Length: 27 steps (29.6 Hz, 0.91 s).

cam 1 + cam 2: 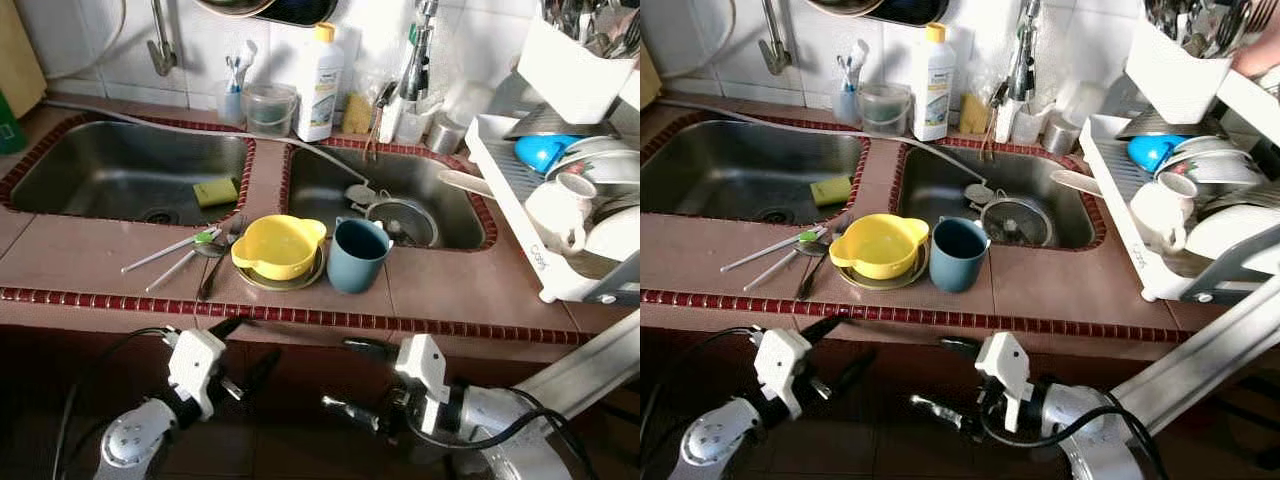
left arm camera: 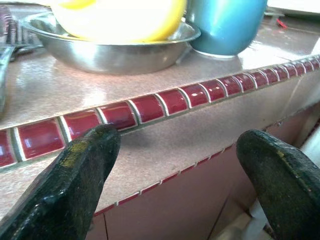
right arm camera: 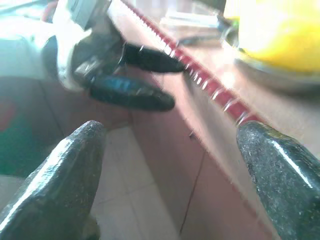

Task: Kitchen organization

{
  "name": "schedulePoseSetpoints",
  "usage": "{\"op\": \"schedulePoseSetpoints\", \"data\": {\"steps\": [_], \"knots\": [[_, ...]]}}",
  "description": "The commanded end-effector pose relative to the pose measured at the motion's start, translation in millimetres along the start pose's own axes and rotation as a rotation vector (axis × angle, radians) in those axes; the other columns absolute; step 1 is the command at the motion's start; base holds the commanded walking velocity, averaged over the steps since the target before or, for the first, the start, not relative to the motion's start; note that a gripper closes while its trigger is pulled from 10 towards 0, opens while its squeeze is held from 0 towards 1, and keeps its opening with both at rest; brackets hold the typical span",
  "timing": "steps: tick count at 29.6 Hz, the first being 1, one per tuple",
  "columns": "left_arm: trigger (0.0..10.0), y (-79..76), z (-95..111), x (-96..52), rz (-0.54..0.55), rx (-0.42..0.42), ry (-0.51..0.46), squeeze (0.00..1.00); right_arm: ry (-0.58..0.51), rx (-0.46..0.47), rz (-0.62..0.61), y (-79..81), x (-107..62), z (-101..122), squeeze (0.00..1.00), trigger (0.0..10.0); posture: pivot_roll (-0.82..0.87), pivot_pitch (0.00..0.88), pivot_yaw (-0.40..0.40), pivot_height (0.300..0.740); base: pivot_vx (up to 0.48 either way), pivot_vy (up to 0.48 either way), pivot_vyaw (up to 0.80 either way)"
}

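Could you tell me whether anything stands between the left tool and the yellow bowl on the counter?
Only the counter's red-tiled front edge. The open left tool sits below it, in front of the cabinet, while the yellow bowl rests in a metal dish above, so the tool would likely need to rise first.

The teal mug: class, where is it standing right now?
On the counter's front strip, the teal mug stands just right of the yellow bowl, before the right sink.

Steel sinks (image 1: 130, 175) dull-shiny; yellow bowl (image 1: 278, 245) glossy plastic; edge tiles (image 2: 150, 107) glazed red; counter (image 1: 440, 285) matt.
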State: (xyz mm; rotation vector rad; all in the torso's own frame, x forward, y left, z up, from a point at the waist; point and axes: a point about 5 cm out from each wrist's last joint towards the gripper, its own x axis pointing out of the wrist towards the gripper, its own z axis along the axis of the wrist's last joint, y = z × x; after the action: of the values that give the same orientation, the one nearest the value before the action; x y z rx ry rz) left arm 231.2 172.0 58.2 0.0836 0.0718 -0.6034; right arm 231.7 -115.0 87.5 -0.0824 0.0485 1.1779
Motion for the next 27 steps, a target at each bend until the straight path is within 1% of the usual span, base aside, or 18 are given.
{"op": "schedulePoseSetpoints", "data": {"steps": [1, 4, 9, 13, 14, 15, 19, 23, 26, 27], "knots": [[10.0, 16.6, 12.1, 0.8, 0.103, -0.009, -0.049, 0.0, -0.032, -0.063, -0.038, -7.8, 1.8, 11.6, 0.0, 10.0, -0.02, 0.0, -0.102, 0.74, 0.0, 0.0, 0.0], [10.0, 25.1, 23.2, 3.9, 0.163, -0.038, -0.095, 0.0, -0.064, -0.099, -0.069, -13.7, 5.2, 19.8, 0.0, 10.0, -0.02, 0.0, -0.101, 0.74, 0.0, 0.0, 0.0], [10.0, 29.7, 34.6, 7.4, 0.189, -0.035, -0.129, 0.0, -0.075, -0.155, -0.126, -21.1, 5.2, 25.7, 0.0, 10.0, -0.02, 0.0, -0.094, 0.74, 0.0, 0.0, 0.0], [10.0, 29.8, 37.2, 8.4, 0.173, -0.018, -0.131, 0.0, -0.077, -0.161, -0.15, -24.6, 4.3, 26.4, 0.0, 10.0, -0.03, 0.0, -0.087, 0.74, 0.0, 0.0, 0.0], [10.0, 28.4, 37.0, 8.4, 0.162, -0.016, -0.128, 0.0, -0.076, -0.154, -0.155, -24.9, 3.9, 25.6, 0.0, 10.0, -0.03, 0.0, -0.086, 0.74, 0.0, 0.0, 0.0], [10.0, 22.8, 34.5, 7.3, 0.119, 0.007, -0.104, 0.0, -0.067, -0.154, -0.161, -24.6, 2.8, 23.2, 0.0, 10.0, -0.03, 0.0, -0.082, 0.74, 0.0, 0.0, 0.0], [10.0, 18.9, 32.4, 4.5, 0.087, 0.039, -0.085, 0.0, -0.061, -0.152, -0.164, -22.9, 1.4, 20.0, 0.0, 10.0, -0.04, 0.0, -0.078, 0.74, 0.0, 0.0, 0.0], [10.0, 21.7, 36.5, 3.4, 0.094, -0.002, -0.092, 0.0, -0.071, -0.158, -0.178, -20.9, 1.1, 20.8, 0.0, 10.0, -0.04, 0.0, -0.073, 0.74, 0.0, 0.0, 0.0], [10.0, 25.9, 45.5, 5.1, 0.116, -0.021, -0.126, 0.0, -0.099, -0.176, -0.202, -23.3, 2.0, 27.4, 0.0, 10.0, -0.03, 0.0, -0.072, 0.74, 0.0, 0.0, 0.0], [10.0, 28.8, 53.3, 7.2, 0.133, -0.025, -0.152, 0.0, -0.123, -0.196, -0.233, -26.4, 3.3, 34.1, 0.0, 10.0, -0.04, 0.0, -0.071, 0.74, 0.0, 0.0, 0.0]]}}
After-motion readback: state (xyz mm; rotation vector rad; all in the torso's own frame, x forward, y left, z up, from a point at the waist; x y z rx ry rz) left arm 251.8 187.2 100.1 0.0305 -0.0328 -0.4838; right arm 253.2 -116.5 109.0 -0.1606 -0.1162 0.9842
